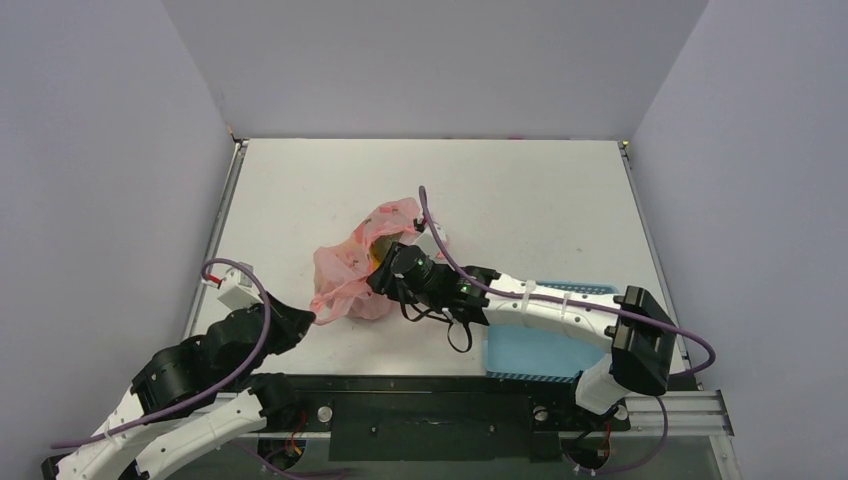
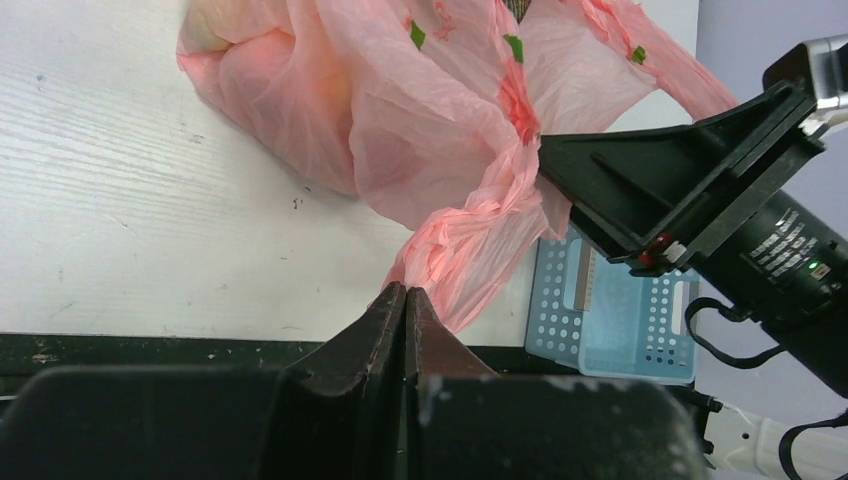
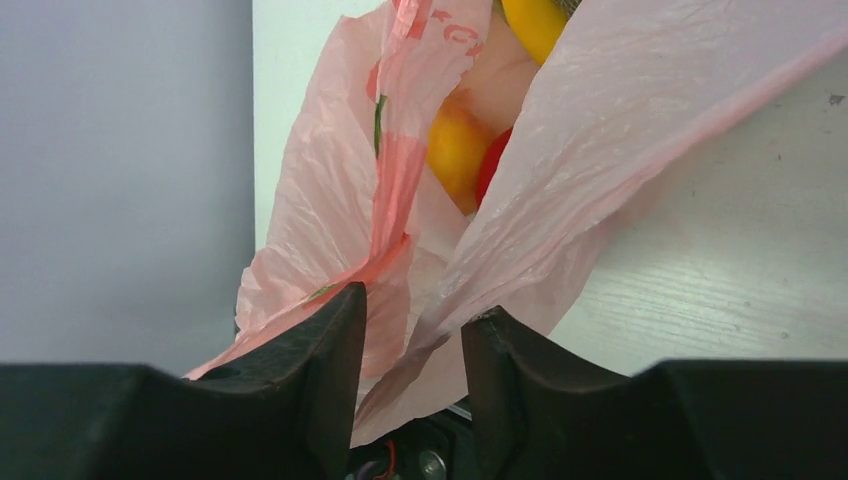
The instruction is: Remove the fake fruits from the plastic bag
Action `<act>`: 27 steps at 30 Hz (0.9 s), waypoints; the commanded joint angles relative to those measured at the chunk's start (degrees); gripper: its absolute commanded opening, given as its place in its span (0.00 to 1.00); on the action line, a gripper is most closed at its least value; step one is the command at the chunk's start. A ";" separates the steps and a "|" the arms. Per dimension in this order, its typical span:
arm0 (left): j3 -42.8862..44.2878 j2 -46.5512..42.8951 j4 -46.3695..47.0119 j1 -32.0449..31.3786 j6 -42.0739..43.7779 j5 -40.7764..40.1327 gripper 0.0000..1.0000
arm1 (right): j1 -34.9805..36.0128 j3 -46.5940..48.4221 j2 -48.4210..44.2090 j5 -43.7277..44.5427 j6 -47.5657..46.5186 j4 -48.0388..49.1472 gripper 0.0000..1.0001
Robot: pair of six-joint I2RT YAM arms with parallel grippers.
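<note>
I'm counting 1 pink bag [image 1: 345, 262], 1 blue basket [image 1: 530, 350], & showing thru its mouth: 1 banana [image 3: 535, 22], 1 peach [image 3: 455, 150], 1 tomato [image 3: 492, 165].

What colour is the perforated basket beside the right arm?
Light blue; the basket shows best in the left wrist view.

Blue perforated basket [image 1: 528, 352] at near right edge of white table [image 1: 540, 200]; grey walls [image 1: 100, 150].

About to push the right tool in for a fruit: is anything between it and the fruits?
Yes. Folds of the pink plastic bag lie between the fingers of the right tool and ahead of it. Beyond them, through the open mouth, a yellow-orange fruit and a red fruit show uncovered.
</note>
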 commanded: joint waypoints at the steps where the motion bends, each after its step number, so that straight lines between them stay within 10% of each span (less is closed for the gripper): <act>1: 3.10 -0.05 -0.89 0.11 1.27 0.35 0.00 | 2.06 -1.78 -1.00 4.01 -1.55 1.55 0.32; 22: 2.16 -1.13 -4.13 0.11 -0.01 4.21 0.00 | 1.38 -6.61 -8.14 0.07 -10.90 6.93 0.56; 27: 2.05 -1.29 -3.08 0.09 0.09 4.98 0.00 | 1.35 -8.50 -6.99 -1.86 -9.87 9.96 0.40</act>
